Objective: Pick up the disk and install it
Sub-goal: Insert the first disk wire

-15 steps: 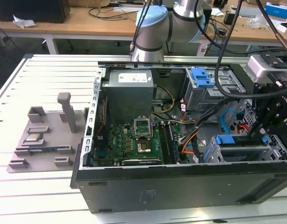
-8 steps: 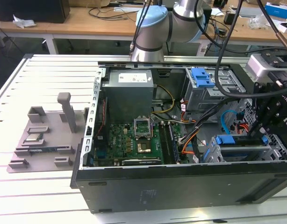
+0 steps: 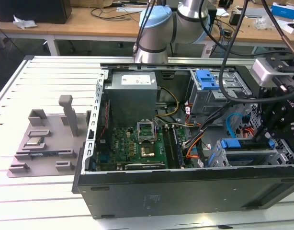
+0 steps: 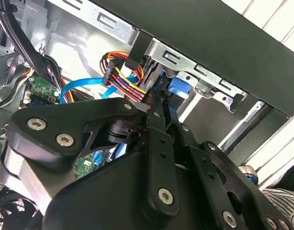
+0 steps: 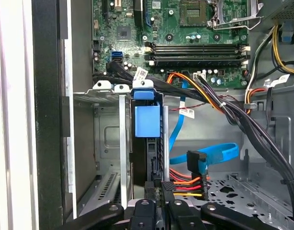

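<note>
The disk (image 5: 146,153) stands on edge inside the metal drive bay (image 5: 122,143), with its blue rail frame and blue latch (image 5: 147,115) at the far end. In the exterior view the disk (image 3: 233,143) sits in the lower bay at that view's right, just inside the case's front wall. My gripper (image 5: 161,188) is at the disk's near end with its fingertips closed on it, beside the orange and red power plug (image 5: 183,184). The second wrist view shows the gripper (image 4: 159,108) reaching into the same bay. In the exterior view the gripper (image 3: 270,140) hangs over the bay.
The open computer case (image 3: 185,189) lies on a white slatted table. A green motherboard (image 3: 132,143), a grey power supply (image 3: 132,93) and an upper drive cage (image 3: 214,91) fill it. Black cable bundles (image 5: 243,120) and a blue data cable (image 5: 209,153) run next to the bay. A grey fixture (image 3: 46,139) sits at the exterior view's left.
</note>
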`<state>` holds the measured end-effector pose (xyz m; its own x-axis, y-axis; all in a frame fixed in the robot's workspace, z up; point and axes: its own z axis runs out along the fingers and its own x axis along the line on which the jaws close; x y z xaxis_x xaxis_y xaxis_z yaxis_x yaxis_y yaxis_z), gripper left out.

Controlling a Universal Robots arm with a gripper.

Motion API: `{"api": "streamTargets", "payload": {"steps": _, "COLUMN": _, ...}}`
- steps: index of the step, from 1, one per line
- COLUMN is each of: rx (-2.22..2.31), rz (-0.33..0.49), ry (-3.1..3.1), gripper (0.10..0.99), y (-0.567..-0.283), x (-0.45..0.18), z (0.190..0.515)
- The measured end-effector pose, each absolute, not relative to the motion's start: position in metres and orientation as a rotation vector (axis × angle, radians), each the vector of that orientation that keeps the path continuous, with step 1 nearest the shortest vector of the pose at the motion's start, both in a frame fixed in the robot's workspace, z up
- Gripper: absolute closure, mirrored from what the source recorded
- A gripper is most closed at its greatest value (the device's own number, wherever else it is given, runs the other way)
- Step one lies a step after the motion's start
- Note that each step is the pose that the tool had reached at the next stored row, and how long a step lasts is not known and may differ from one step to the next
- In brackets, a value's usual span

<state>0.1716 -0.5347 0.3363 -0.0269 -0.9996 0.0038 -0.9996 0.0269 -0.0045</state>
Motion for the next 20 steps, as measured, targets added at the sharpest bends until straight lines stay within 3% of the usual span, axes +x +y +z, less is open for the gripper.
{"api": "streamTargets", "payload": {"steps": 4, "rx": -2.191, "rz": -0.008, "ry": 2.251, "gripper": 0.906, "y": -0.535, "x": 0.172, "z": 0.335}}
{"api": "streamTargets", "payload": {"steps": 5, "rx": -2.191, "rz": -0.010, "ry": 2.251, "gripper": 0.843, "y": -0.535, "x": 0.172, "z": 0.338}}
{"api": "streamTargets", "payload": {"steps": 7, "rx": -2.195, "rz": -0.019, "ry": 2.255, "gripper": 0.843, "y": -0.531, "x": 0.172, "z": 0.359}}
{"api": "streamTargets", "payload": {"steps": 8, "rx": -2.198, "rz": -0.025, "ry": 2.258, "gripper": 0.859, "y": -0.529, "x": 0.172, "z": 0.367}}
{"api": "streamTargets", "payload": {"steps": 10, "rx": -2.201, "rz": -0.032, "ry": 2.261, "gripper": 0.980, "y": -0.527, "x": 0.172, "z": 0.382}}
{"api": "streamTargets", "payload": {"steps": 20, "rx": -2.201, "rz": -0.033, "ry": 2.261, "gripper": 0.980, "y": -0.526, "x": 0.172, "z": 0.392}}
